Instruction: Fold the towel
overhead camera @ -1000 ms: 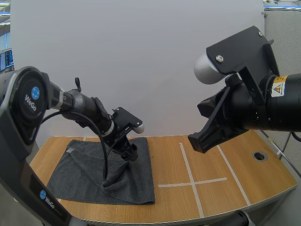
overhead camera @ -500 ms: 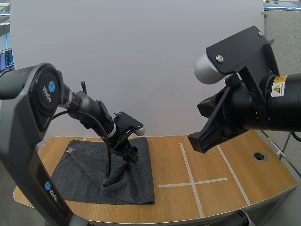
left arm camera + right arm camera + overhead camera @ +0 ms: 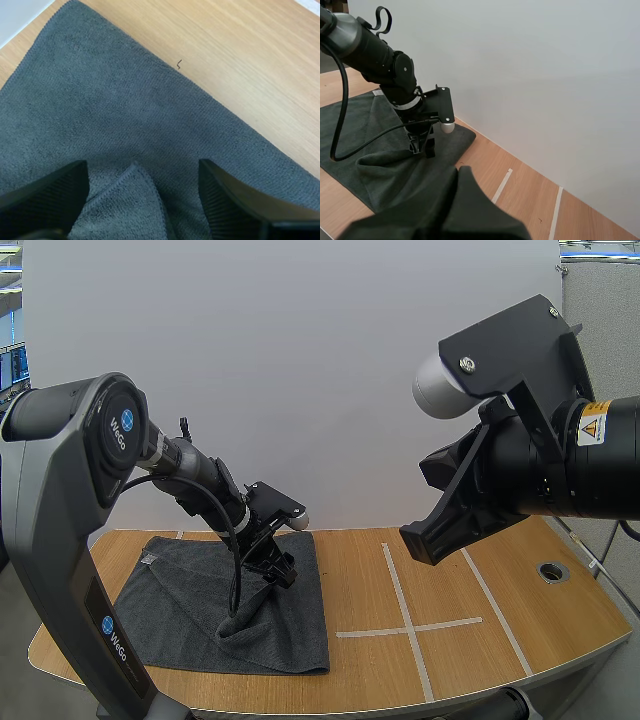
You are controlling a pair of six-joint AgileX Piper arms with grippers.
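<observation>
A dark grey towel point(image 3: 170, 600) lies on the left part of the wooden table point(image 3: 360, 570), its front right part bunched into a raised fold point(image 3: 245, 615). My left gripper point(image 3: 280, 575) hovers just over the top of that fold. In the left wrist view the left gripper point(image 3: 142, 167) is open, its fingers point(image 3: 55, 192) wide apart, and a towel corner point(image 3: 132, 200) lies on the towel point(image 3: 125, 100) between them. My right gripper point(image 3: 420, 538) hangs high over the table's right half; in the right wrist view the right gripper point(image 3: 459, 175) is one shut wedge, facing the left gripper point(image 3: 424, 149) and the towel point(image 3: 380, 172).
White tape lines point(image 3: 405, 625) form a cross on the table right of the towel. A round hole point(image 3: 551, 571) sits near the right edge. A white wall point(image 3: 330, 390) stands close behind the table. Bare wood lies between the towel and the tape.
My left arm has swung in from the left and its gripper has sunk slightly toward the fold. The towel and the right arm have stayed put.
</observation>
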